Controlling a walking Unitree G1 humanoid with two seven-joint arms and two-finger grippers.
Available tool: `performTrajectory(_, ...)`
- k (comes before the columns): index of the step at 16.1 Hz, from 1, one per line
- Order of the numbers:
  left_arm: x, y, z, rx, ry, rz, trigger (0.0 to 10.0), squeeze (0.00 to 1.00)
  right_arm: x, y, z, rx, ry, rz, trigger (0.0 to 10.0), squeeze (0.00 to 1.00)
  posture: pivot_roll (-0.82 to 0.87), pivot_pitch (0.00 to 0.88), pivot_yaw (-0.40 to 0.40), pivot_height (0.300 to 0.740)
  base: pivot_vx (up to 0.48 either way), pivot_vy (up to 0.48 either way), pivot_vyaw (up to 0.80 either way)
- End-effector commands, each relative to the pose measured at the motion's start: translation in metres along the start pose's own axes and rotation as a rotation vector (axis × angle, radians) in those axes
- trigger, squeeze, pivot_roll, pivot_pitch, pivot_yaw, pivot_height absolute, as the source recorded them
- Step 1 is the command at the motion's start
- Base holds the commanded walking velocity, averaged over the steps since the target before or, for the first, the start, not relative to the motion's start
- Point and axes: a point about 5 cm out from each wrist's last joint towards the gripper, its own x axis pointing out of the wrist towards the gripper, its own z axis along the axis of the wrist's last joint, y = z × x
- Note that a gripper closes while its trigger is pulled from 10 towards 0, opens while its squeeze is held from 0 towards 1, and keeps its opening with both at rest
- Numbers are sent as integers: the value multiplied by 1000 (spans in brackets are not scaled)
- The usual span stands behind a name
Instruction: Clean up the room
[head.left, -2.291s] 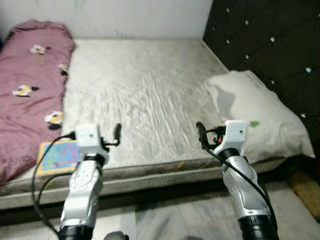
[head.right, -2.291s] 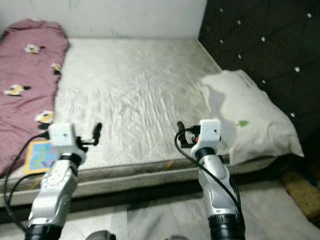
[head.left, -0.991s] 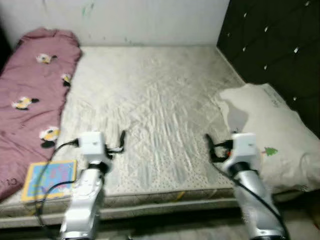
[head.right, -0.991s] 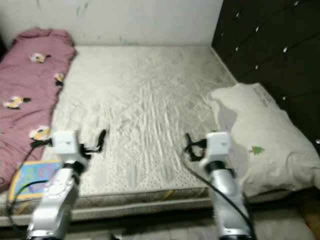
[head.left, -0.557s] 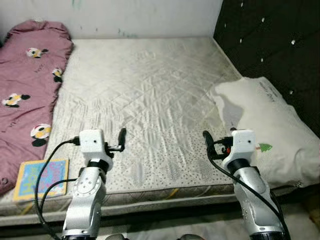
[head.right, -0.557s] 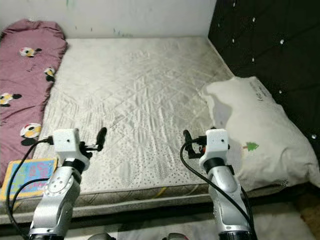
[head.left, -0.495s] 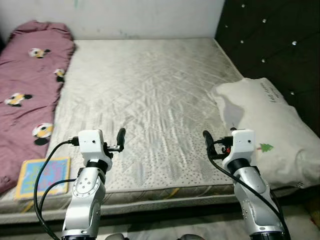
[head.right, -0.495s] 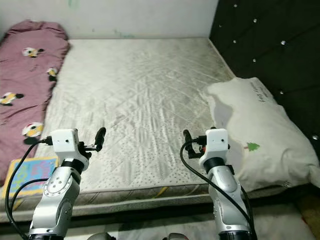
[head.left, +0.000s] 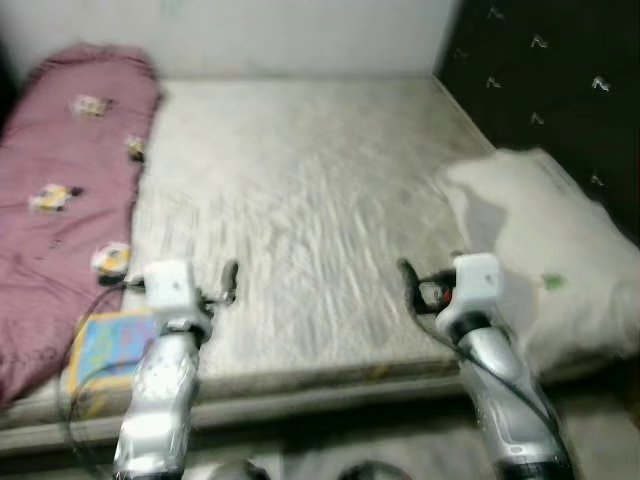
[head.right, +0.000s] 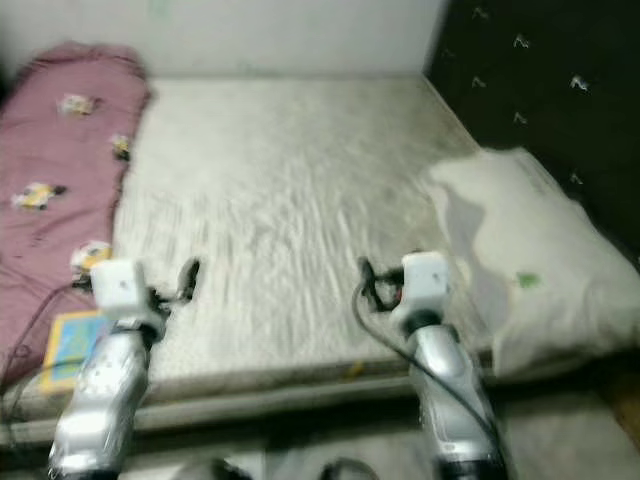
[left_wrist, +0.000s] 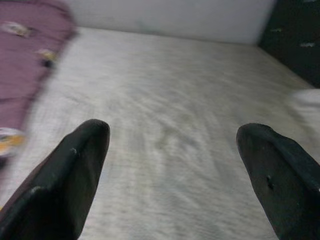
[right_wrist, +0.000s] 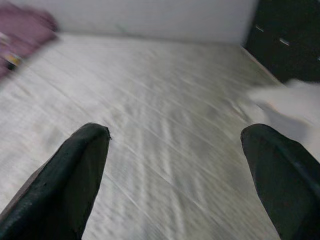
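Head views, blurred: the robot is standing at the bed (head.left: 300, 200), a pink blanket (head.left: 60, 190) and colourful book (head.left: 100, 345) lying on its left side, a pillow (head.right: 520, 250) on the right. Wrist views: the left hand (left_wrist: 172, 170) and right hand (right_wrist: 175, 175) are gaping wide, empty. Judging so, it is approaching; next, reaching for the book.

Mattress (head.left: 300, 200) carries pillow (head.left: 545, 250), blanket (head.left: 60, 200) (pink), book (head.left: 105, 350).
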Motion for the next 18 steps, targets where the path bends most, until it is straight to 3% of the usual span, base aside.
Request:
performTrajectory(1, 0, 6, 0, 16, 4, 12, 10000, 0, 2, 3, 2, 10, -3, -4, 10000, 0, -24, 19, -21, 740, 0, 480, 0)
performTrajectory(10, 3, 5, 3, 18, -4, 16, 10000, 0, 4, 7, 3, -9, -11, 38, 10000, 0, -24, 27, -24, 740, 0, 480, 0)
performTrajectory(14, 4, 5, 4, 17, -8, 20, 10000, 0, 6, 8, 4, -4, -10, 42, 10000, 0, -27, 39, -25, 740, 0, 480, 542)
performTrajectory(18, 2, 5, 4, 19, -9, 23, 10000, 0, 3, 8, 0, -6, 7, 46, 10000, 0, -31, 51, -26, 740, 0, 480, 0)
